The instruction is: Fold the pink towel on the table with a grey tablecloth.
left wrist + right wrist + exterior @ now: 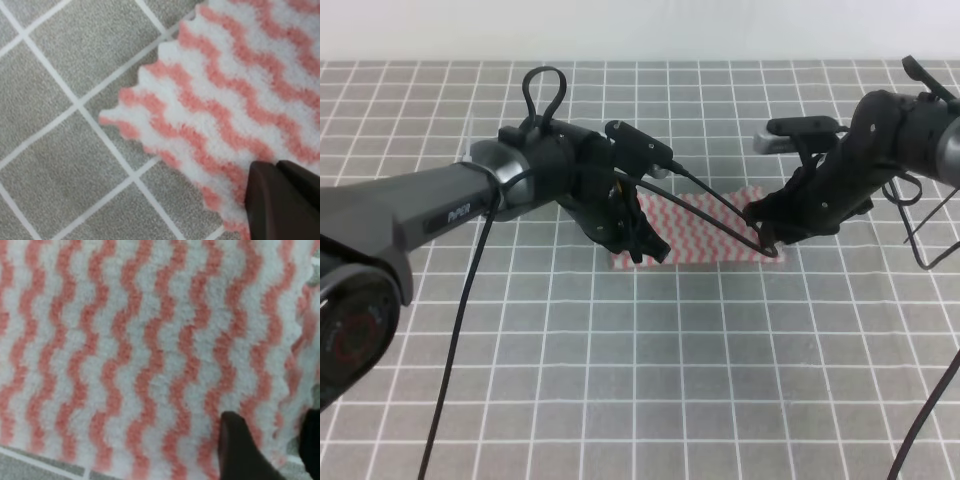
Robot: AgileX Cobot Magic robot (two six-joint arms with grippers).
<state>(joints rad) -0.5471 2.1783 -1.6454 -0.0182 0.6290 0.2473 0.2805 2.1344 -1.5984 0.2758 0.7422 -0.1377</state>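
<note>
1. The pink towel (705, 232) lies flat on the desk with a grey tablecloth (650, 380), at the centre of the high view.
2. The left gripper (645, 248) is down on its left corner; whether its jaws are open I cannot tell.
3. The right gripper (770, 240) is on its right corner, jaws apart over the edge.

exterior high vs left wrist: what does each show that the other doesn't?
Only exterior high: both arms at once, the left gripper at the near-left end of the pink towel and the right gripper at its near-right end, plus cables and the wide table with a grey tablecloth.

Only left wrist: a close look at one scalloped corner of the towel lying flat on the grid cloth, with two dark fingertips over the towel's edge.

Both: pink-and-white wavy towel, grey gridded cloth. Neither shows clearly whether the jaws are open or shut.
</note>
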